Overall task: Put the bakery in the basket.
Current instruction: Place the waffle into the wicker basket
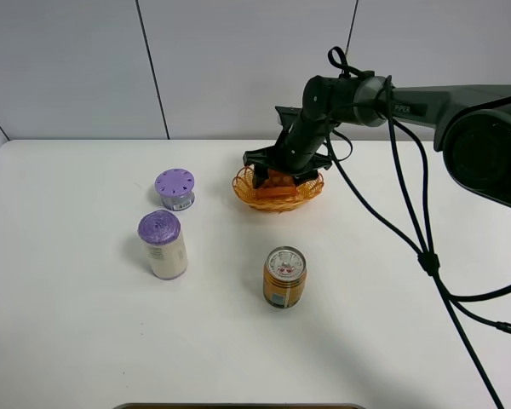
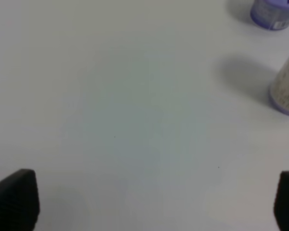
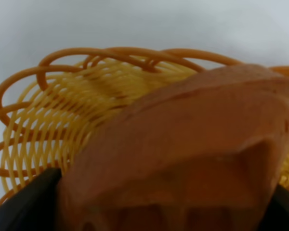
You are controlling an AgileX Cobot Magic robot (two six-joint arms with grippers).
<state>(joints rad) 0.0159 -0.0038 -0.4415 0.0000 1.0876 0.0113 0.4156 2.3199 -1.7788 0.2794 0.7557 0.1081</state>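
The bakery [image 1: 275,182], an orange-brown waffle wedge, is held between my right gripper's fingers just inside the orange-yellow wicker basket [image 1: 249,194] at the back centre of the table. My right gripper [image 1: 277,175] reaches down into the basket and is shut on the piece. In the right wrist view the bakery [image 3: 183,144] fills the gap between the dark fingers [image 3: 33,197], with the woven basket [image 3: 53,120] right beneath it. My left gripper [image 2: 151,197] is open and empty over bare white table; it does not show in the exterior view.
An orange-labelled can [image 1: 284,276] stands in front of the basket. A tall white jar with a purple lid [image 1: 163,244] and a short purple jar [image 1: 175,188] stand to the left. Black cables [image 1: 426,256] hang from the right arm.
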